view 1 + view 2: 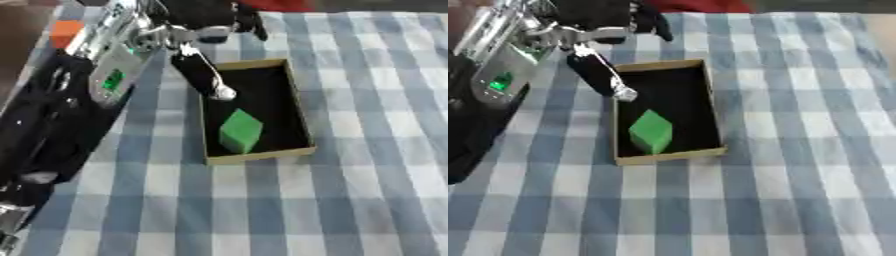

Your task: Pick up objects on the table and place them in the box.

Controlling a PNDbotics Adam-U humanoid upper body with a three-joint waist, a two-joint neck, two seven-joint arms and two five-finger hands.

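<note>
The green block [241,131] lies in the box [302,115]. It looks light, maybe foam; grab its flat sides. The left hand [206,75] hangs above, fingers straight.

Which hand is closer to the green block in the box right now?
Left. The left hand hangs above the far end of the box, up-left of the green block. No right hand shows in either view.
</note>
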